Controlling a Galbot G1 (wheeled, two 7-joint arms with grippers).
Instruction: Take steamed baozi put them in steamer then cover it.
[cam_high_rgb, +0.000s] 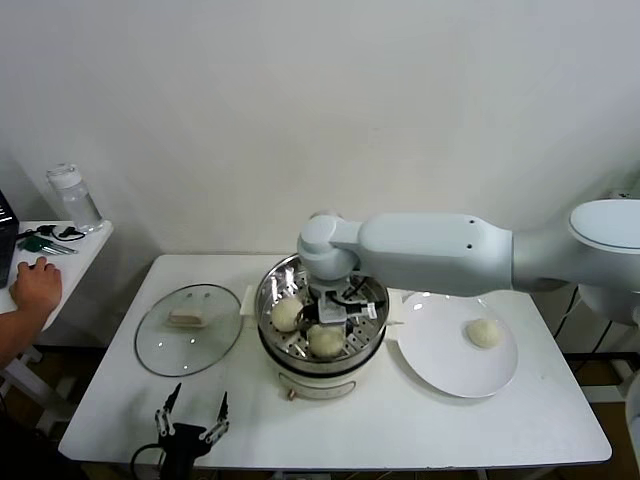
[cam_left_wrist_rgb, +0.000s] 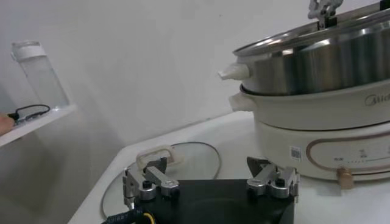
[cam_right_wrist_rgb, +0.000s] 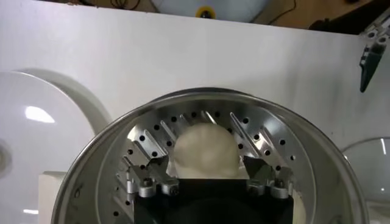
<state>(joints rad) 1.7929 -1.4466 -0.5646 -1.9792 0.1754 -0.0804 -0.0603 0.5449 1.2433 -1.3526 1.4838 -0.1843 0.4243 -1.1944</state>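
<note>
The steamer (cam_high_rgb: 318, 330) stands mid-table with two baozi showing in the head view, one (cam_high_rgb: 287, 314) toward its left and one (cam_high_rgb: 326, 340) toward its front. My right gripper (cam_high_rgb: 335, 305) reaches down into the pot. Seen from the right wrist, the right gripper (cam_right_wrist_rgb: 204, 164) is open, its fingers (cam_right_wrist_rgb: 149, 173) flanking a baozi (cam_right_wrist_rgb: 204, 149) that rests on the perforated tray (cam_right_wrist_rgb: 256, 137). A third baozi (cam_high_rgb: 484, 333) lies on the white plate (cam_high_rgb: 440, 345). The glass cover (cam_high_rgb: 188, 328) lies flat to the steamer's left. My left gripper (cam_high_rgb: 190, 415) waits open at the front left edge.
A side table (cam_high_rgb: 70, 255) at the left holds a clear bottle (cam_high_rgb: 73, 197) and keys, with a person's hand (cam_high_rgb: 35, 285) resting on it. From the left wrist, the left gripper (cam_left_wrist_rgb: 210, 173) faces the cover (cam_left_wrist_rgb: 164, 161), the steamer (cam_left_wrist_rgb: 317, 67) beyond.
</note>
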